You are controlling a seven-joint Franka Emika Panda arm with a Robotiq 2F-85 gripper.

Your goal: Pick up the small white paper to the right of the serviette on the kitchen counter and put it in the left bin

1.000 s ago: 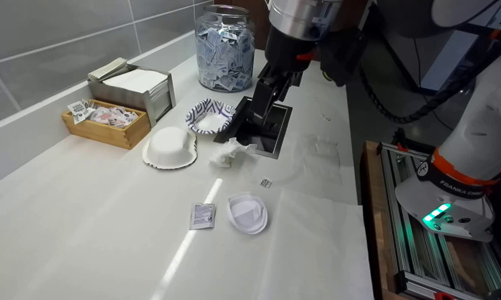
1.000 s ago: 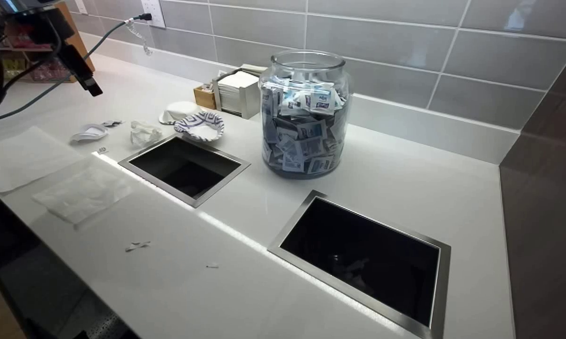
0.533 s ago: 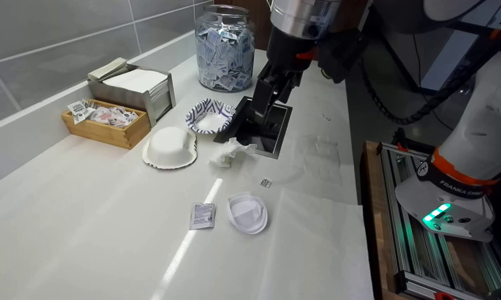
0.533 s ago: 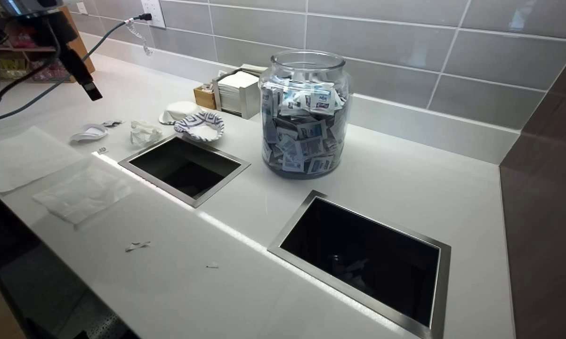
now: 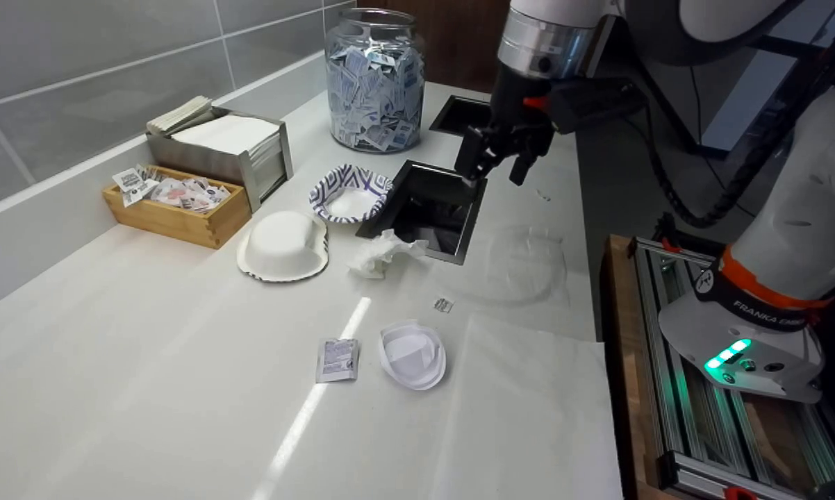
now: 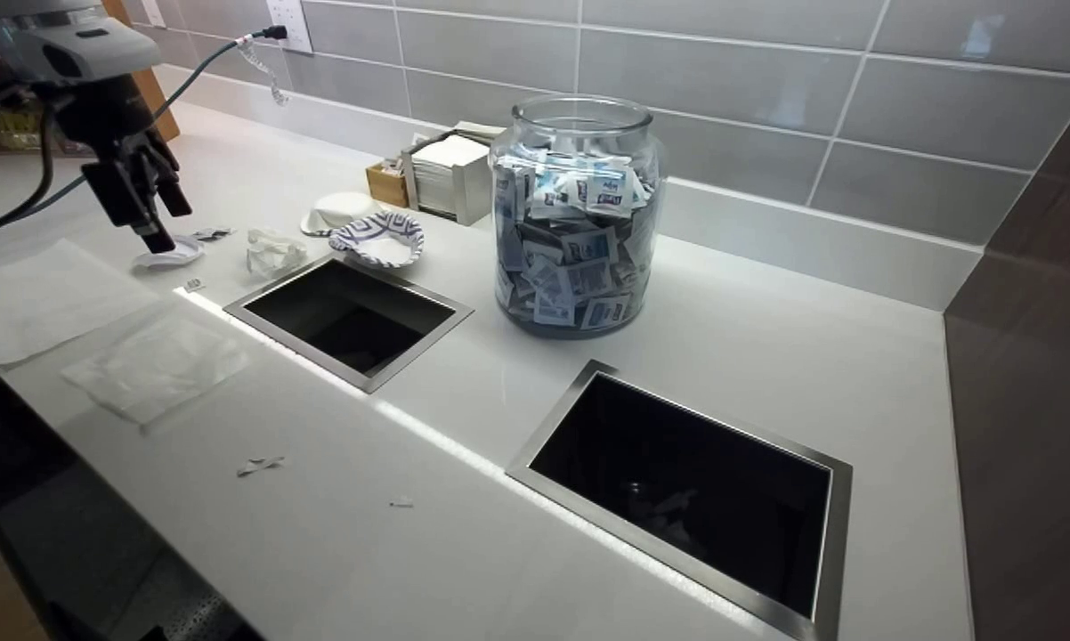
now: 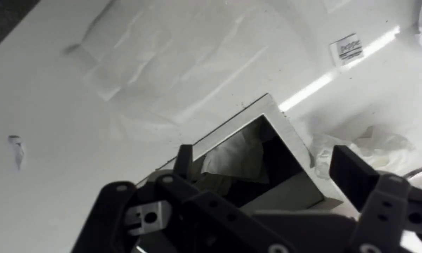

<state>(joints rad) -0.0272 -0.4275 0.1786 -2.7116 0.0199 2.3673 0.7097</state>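
Small paper [image 5: 443, 305] lay mid-frame in an exterior view, lower right of the napkin [image 5: 381, 255]; higher, the gripper [image 5: 494, 179] hung spread.

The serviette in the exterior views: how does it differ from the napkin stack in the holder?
The serviette is crumpled, while the napkin stack is flat and neatly layered. The serviette lies loose on the counter; the napkin stack sits in a metal holder. The napkin stack also looks larger than the serviette. Both are white.

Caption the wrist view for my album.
Open gripper partly hiding a metal-rimmed bin, crumpled serviette beside it, "peppe" scrap beyond.
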